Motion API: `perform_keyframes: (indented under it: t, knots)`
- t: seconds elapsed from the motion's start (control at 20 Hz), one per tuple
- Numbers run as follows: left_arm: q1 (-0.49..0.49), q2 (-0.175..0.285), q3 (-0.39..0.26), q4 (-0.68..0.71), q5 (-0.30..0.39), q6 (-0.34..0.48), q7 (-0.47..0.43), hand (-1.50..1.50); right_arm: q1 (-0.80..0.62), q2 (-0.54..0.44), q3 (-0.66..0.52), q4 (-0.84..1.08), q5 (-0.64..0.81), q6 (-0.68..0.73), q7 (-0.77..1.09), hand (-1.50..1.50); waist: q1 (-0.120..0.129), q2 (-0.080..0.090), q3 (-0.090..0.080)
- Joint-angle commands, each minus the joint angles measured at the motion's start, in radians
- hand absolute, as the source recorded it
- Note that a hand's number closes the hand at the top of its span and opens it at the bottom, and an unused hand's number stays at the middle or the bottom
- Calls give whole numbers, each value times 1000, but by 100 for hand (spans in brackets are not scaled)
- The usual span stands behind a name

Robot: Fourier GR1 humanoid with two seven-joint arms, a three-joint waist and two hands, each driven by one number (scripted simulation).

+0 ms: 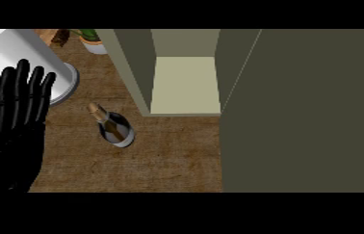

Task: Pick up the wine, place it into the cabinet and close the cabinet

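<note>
- At the far left edge: our left hand (21, 117) rests upright, fingers (25, 79) straight and spread, holding nothing.
- Behind it: a white cylinder (32, 50) on a pale base. A potted plant (94, 44) sits further back, near the cabinet's corner.
- Centre-left: wine bottle (116, 128) stands on the brown surface (171, 156), apart from the hand and just in front of the cabinet's left wall. Untouched.
- Centre: cabinet (186, 84) open, pale shelf showing inside.
- Right: cabinet door (292, 112) swung wide towards us, filling that side.
- Our right hand is out of view.
- Risks, as we judge them:
  - A sideways reach could tip the tall, narrow bottle.
  - On the way in, its neck might clip the left wall.
  - The door could catch a bottle not set fully inside.
</note>
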Motion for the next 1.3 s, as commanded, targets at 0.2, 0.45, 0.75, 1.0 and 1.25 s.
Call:
perform_keyframes:
  t: [0.2, 0.45, 0.75, 1.0, 1.25]
  knots:
    - [-58, -101, 48, 66, -262, 404, -13, -150, 62, -43, 42, -72, 21, 59, -3, -150, -1, 40, 25]
    - [-33, -102, -50, 45, -44, 692, 99, -150, 182, -81, 149, -141, -180, 211, 159, -150, -11, 34, 24]
    - [-110, -103, -289, -32, -298, 953, 309, -150, 260, -109, 140, -365, -274, 182, 317, -150, 3, 34, 25]
    - [-205, -103, -381, -9, -492, 1056, 491, -150, 239, -109, 174, -470, -258, 131, 429, -150, 8, 34, 25]
    - [-217, -103, -369, -87, -636, 999, 678, -150, 321, -133, 116, -496, -342, 163, 423, -150, 7, 33, 26]
